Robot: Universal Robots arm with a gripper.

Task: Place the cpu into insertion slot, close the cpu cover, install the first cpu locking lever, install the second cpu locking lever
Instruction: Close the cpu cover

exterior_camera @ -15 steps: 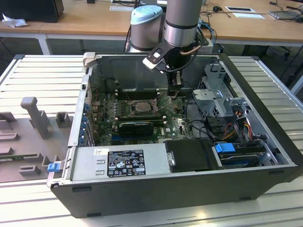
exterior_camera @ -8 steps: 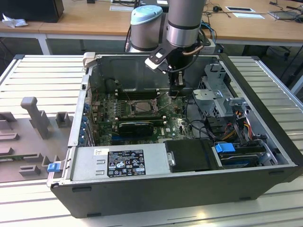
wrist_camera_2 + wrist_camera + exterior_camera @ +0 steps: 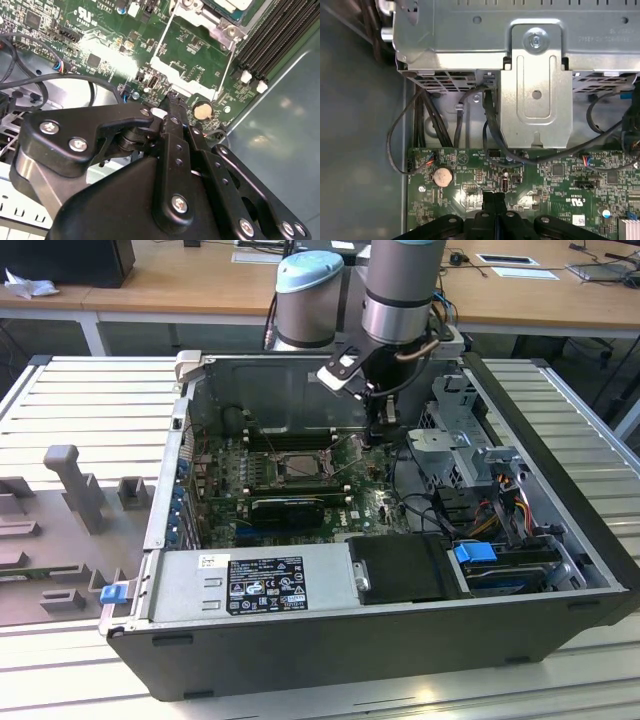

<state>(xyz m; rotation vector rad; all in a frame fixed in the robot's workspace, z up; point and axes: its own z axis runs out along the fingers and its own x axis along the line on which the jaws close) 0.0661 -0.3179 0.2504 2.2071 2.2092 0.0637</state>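
cpu [image 3: 226, 4], second wrist view: pale, looks seated. cpu cover [image 3: 182, 77] raised; gripper [image 3: 172, 102] tips pressed together, empty, just beside its free edge. judged: cover-closing step.
first wrist view: coin cell [image 3: 442, 176] near the tips.
exterior view: insertion slot [image 3: 300, 466] mid-board; power supply label [image 3: 267, 584], print unread.

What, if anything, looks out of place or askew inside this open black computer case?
The thin silvery metal frame cover looks odd: it appears to stand tilted up off the square silver-rimmed socket instead of lying flat. The black gripper hangs close to its raised edge. Nothing looks spilled or damaged.
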